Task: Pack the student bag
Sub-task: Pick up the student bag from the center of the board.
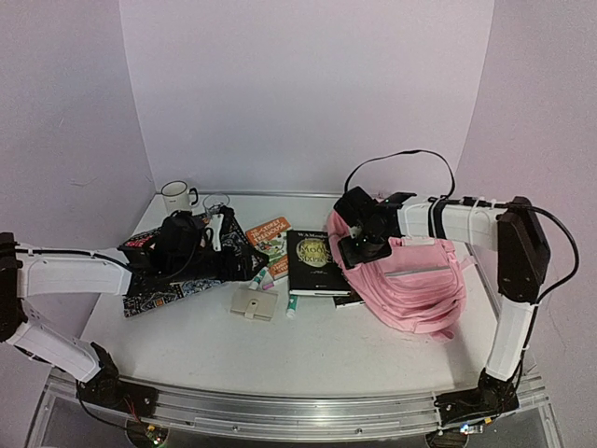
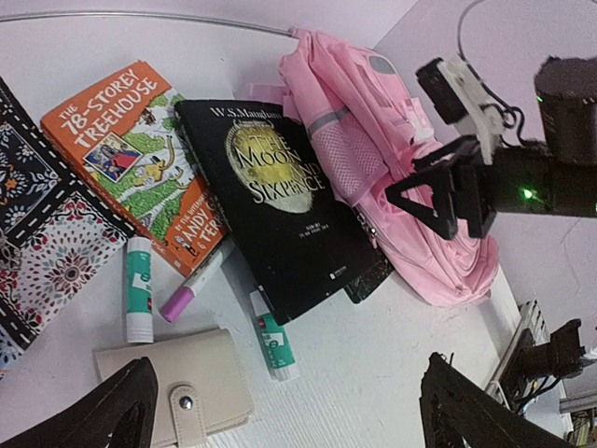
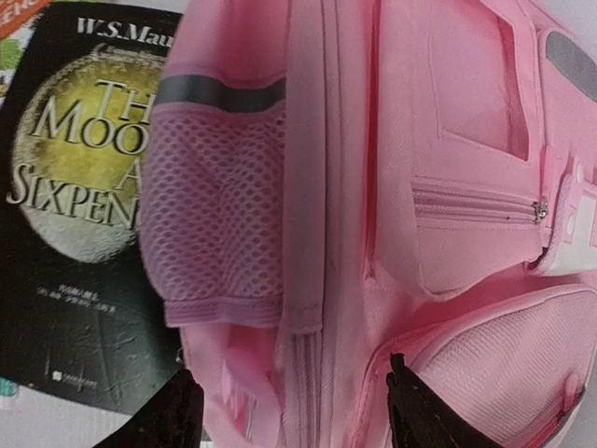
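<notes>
In the top view, the large soft light-pink fabric backpack (image 1: 415, 285) lies flat at 3 o'clock on the white table (image 1: 373, 364). Its left edge touches a black book with a gold moon cover (image 1: 315, 261). The right gripper (image 1: 362, 245) hovers over the backpack's 10 o'clock corner and hides it. At 9 o'clock the left gripper (image 1: 229, 247) hangs above a black patterned fabric case (image 1: 154, 289), with an orange paperback (image 1: 269, 235) just beside it. A white mug (image 1: 174, 195) and a clear glass (image 1: 215, 202) stand at 11 o'clock.

In the left wrist view, its fingers (image 2: 103, 420) are spread wide with nothing between them. Below lie a beige snap wallet (image 2: 177, 392), two green-and-white glue sticks (image 2: 138, 294) and a pink-capped marker (image 2: 191, 289). A dark flat thing, perhaps a phone (image 2: 373, 278), pokes out from under the black book.

In the right wrist view, its fingers (image 3: 177, 411) are wide apart and hold nothing, just over the backpack's mesh side pocket (image 3: 215, 215). A zipped pocket (image 3: 476, 201) sits at 3 o'clock.
</notes>
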`<state>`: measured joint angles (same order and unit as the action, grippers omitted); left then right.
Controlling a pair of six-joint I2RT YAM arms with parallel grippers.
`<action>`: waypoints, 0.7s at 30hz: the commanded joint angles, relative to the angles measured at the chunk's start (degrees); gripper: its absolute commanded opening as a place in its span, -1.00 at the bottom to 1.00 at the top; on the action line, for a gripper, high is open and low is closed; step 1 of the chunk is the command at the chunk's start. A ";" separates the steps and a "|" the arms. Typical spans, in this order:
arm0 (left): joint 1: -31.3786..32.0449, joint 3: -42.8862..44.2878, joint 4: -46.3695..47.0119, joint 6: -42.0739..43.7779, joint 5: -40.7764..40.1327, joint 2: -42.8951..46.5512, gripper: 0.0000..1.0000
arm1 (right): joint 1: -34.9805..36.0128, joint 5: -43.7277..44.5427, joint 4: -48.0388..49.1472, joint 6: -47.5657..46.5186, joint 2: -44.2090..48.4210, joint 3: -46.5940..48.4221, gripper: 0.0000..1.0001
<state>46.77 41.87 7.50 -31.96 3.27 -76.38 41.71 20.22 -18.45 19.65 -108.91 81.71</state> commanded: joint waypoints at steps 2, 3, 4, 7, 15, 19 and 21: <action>5.99 1.88 2.08 -1.20 -7.16 -2.44 0.99 | -2.06 3.88 2.05 1.13 -1.76 1.41 0.29; 6.93 2.13 2.12 -1.18 -7.82 -2.81 0.99 | -2.31 3.31 2.51 1.14 -1.88 1.10 0.26; 7.61 2.55 2.09 -1.20 -8.16 -3.33 0.99 | -2.53 2.67 3.02 1.14 -1.87 0.56 0.22; 9.56 4.16 2.17 -0.94 -8.52 -5.32 0.99 | -3.10 0.63 5.24 1.24 -1.65 -1.41 0.13; 12.06 9.07 2.73 0.48 -9.75 -11.56 0.98 | -4.56 -5.45 8.58 0.66 -1.20 -4.87 -0.33; 12.47 10.73 4.87 2.13 -10.38 -13.53 0.96 | -5.38 -6.73 9.51 0.20 1.11 -5.54 -0.97; 12.47 11.20 6.89 2.93 -10.35 -14.58 0.94 | -5.38 -7.26 9.81 0.33 3.54 -5.87 -1.00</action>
<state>58.94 49.72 8.84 -31.58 -5.42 -89.62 36.74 15.28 -7.77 20.78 -110.35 77.15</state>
